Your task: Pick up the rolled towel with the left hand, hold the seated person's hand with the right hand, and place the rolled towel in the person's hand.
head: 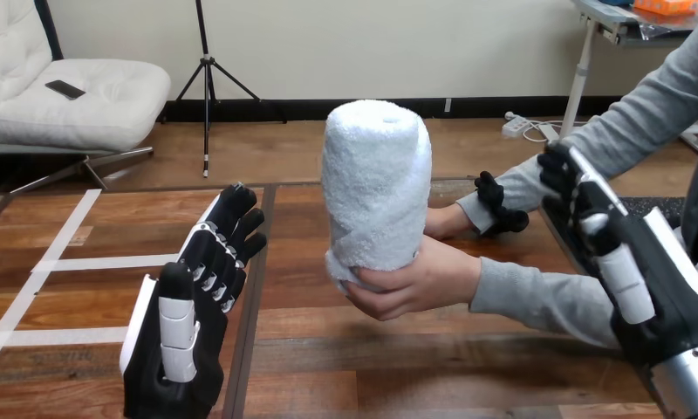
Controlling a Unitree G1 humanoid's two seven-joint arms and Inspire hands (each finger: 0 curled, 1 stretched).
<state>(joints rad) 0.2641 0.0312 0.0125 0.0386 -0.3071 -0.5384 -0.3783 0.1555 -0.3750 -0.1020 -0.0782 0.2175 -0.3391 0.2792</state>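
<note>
A white rolled towel (376,188) stands upright at the middle of the view, gripped round its lower end by the person's nearer hand (420,281), which reaches in from the right. The person's farther hand (441,220) lies partly hidden behind the towel. My right hand (629,262) comes in from the lower right. It is open above the table, and its fingers only overlap the farther grey sleeve in the view. My left hand (197,288) is open with straight fingers over the table at the left, apart from the towel and holding nothing.
White tape strips (75,262) mark the wooden table (345,367) at the left. A dark seam (251,305) runs front to back beside my left hand. The person's two grey-sleeved forearms cross the right part of the table.
</note>
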